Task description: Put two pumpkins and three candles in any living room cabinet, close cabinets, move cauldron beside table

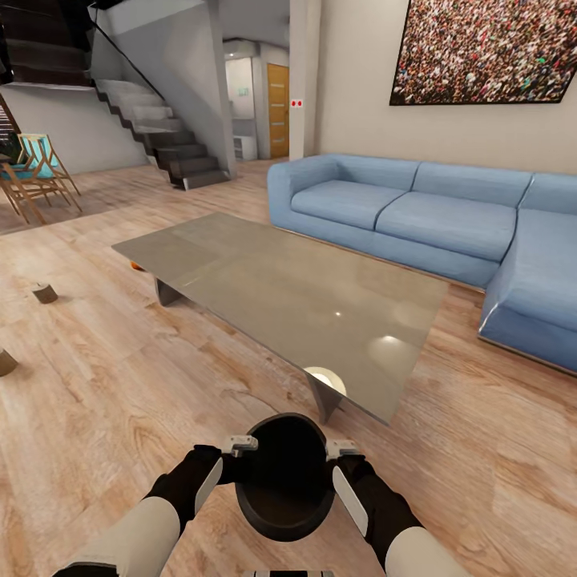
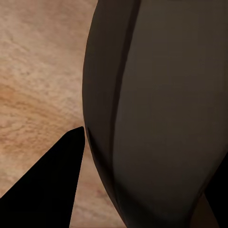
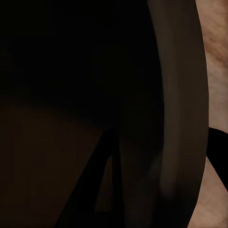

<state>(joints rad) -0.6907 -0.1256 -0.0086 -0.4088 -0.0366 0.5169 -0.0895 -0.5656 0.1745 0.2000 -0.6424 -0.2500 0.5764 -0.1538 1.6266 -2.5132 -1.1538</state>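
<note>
Matte black and round-bellied, the cauldron sits closest to the head camera, held above the wood-plank floor just off the near corner of the coffee table, its wide mouth facing up and showing a dark hollow interior. Both arms reach forward, forearms white and wrists black, converging on the pot from opposite sides. The left gripper meets the rim on the left side and the right gripper meets it on the right; each is closed on the rim, with pale grey finger blocks at the lip. In the left wrist view the cauldron's curved outer wall reads as smooth dark grey, with one black finger beside it over the floor. The right wrist view shows the dark interior and the thick rim edge. The coffee table has a flat, glossy grey-brown rectangular top on angled metal legs. One orange pumpkin lies on the floor, partly hidden under the table's far left corner. Two beige-grey candles lie on the floor well to the left: one stubby cylinder farther away, another cut by the picture edge. A blue upholstered sectional sofa stands beyond the table's far edge.
</note>
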